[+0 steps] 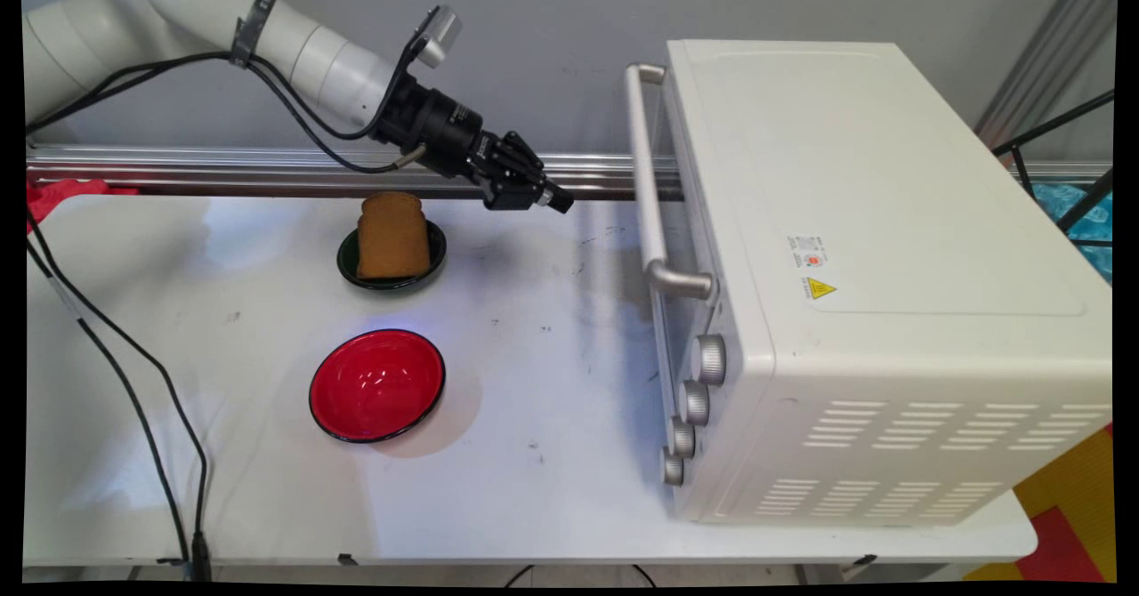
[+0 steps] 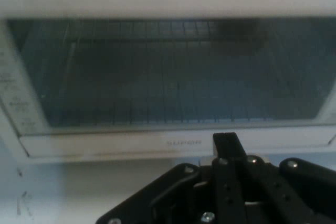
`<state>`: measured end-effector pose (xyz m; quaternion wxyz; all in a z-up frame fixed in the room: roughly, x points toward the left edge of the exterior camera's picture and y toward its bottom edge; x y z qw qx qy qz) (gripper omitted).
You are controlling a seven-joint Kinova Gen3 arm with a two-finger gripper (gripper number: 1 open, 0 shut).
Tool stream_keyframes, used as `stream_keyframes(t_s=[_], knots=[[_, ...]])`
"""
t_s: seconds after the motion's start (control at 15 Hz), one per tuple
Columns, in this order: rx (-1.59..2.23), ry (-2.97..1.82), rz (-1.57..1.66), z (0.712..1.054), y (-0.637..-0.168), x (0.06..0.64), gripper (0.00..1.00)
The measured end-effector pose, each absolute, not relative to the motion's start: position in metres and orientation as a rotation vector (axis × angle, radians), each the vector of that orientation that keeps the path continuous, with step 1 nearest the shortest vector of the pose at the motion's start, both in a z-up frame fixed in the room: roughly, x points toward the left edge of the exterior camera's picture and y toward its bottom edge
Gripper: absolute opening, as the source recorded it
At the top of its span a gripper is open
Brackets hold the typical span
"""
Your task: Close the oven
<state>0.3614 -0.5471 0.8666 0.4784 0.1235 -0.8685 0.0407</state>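
Looking at main, I saw the gripper [image 1: 553,200] up off the table [image 1: 534,382], fingers pressed together on nothing, pointing at the toaster oven [image 1: 872,267]. Toast [image 1: 391,236] stood in a dark bowl [image 1: 427,262] just behind it; red bowl [image 1: 377,386] nearer. Hand cam showed only the oven's glass door [image 2: 168,72] and handle; the knobs were out of its frame.

The word "SUPOR" is printed on the bottom strip of the oven door [image 2: 157,142], and a yellow warning triangle sticker [image 1: 820,289] is stuck on the white oven's top [image 1: 854,178]; other small labels cannot be read.
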Motion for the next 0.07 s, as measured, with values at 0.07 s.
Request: stream_keyframes(t_s=[0.07], knots=[[0.300, -2.118, 0.098, 0.8680, -0.5472, 0.3602, 0.00]])
